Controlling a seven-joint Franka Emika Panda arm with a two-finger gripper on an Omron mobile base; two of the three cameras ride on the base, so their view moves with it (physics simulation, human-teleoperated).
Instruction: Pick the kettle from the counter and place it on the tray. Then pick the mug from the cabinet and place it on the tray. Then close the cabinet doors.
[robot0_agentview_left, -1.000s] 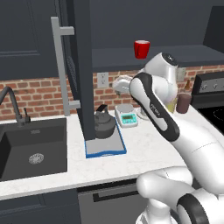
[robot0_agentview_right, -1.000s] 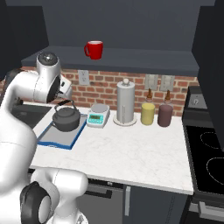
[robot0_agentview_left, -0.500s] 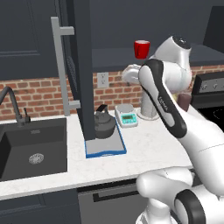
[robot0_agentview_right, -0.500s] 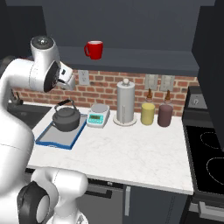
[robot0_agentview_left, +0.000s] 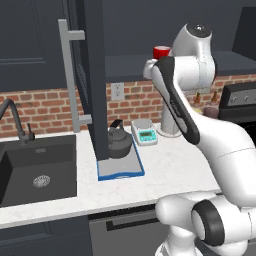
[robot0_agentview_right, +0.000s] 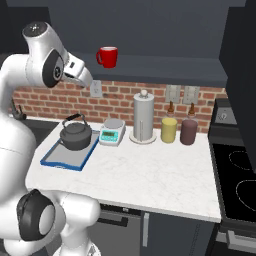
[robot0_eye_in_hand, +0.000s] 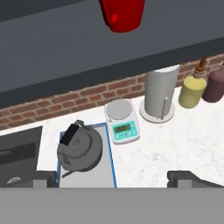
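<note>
A simulated kitchen, described from left to right. A dark sink is set into the left end of the white marble desk. Beside it, an open navy cabinet door with a long grey bar handle stands out over the desk, and in the left base view it cuts off the left side of the tray and kettle.

The blue-rimmed tray lies near the desk's left front, and the dark kettle already sits on its back half, so the first step looks done. Just right of the tray is a small white-and-teal scale. A paper-towel roll, a yellow jar and a maroon jar follow along the back edge.

Over the last second the white arm has swung upward, away from the tray. Its gripper now sits at shelf height, left of the red mug and apart from it. This suggests the mug pickup is beginning.

The jaws are spread wide and hold nothing. In the hand view only the mug's lower part shows at the top edge, and the fingertips are barely visible along the bottom.
</note>
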